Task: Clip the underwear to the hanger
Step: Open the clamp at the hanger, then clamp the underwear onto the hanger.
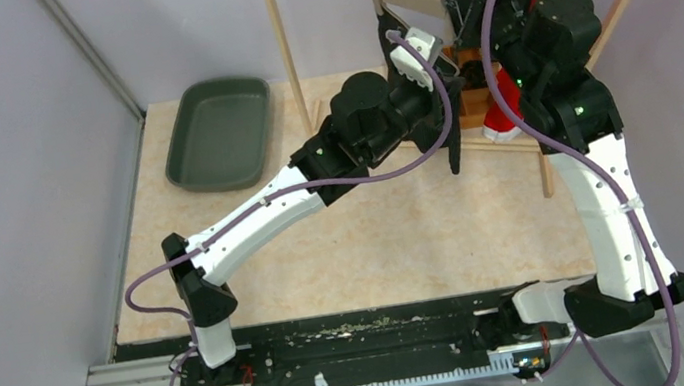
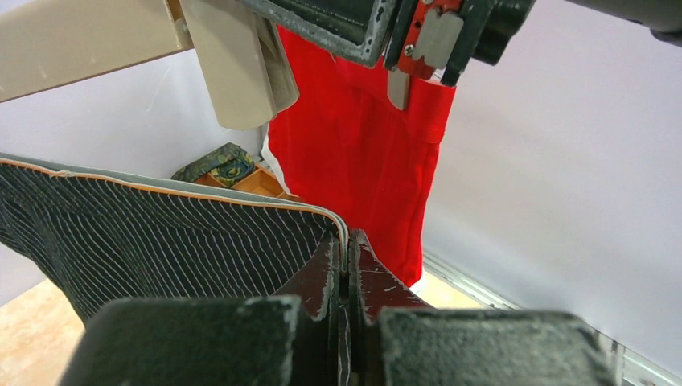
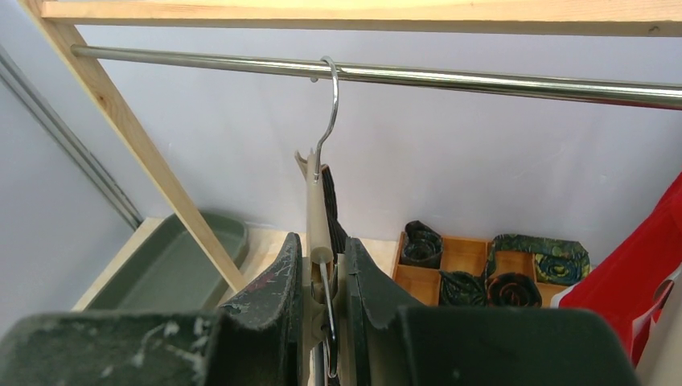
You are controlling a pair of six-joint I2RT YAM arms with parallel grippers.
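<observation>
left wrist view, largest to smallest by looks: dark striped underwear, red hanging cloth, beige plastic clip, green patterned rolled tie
1. dark striped underwear and red hanging cloth: about alike, underwear nearer the camera
2. beige plastic clip
3. green patterned rolled tie

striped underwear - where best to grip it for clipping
The striped underwear is best pinched at the end of its orange-trimmed waistband, edge-on with jaws either side of the cloth, where the left gripper is shut on it. That likely leaves the band's top edge free for the hanger clip above.
</observation>
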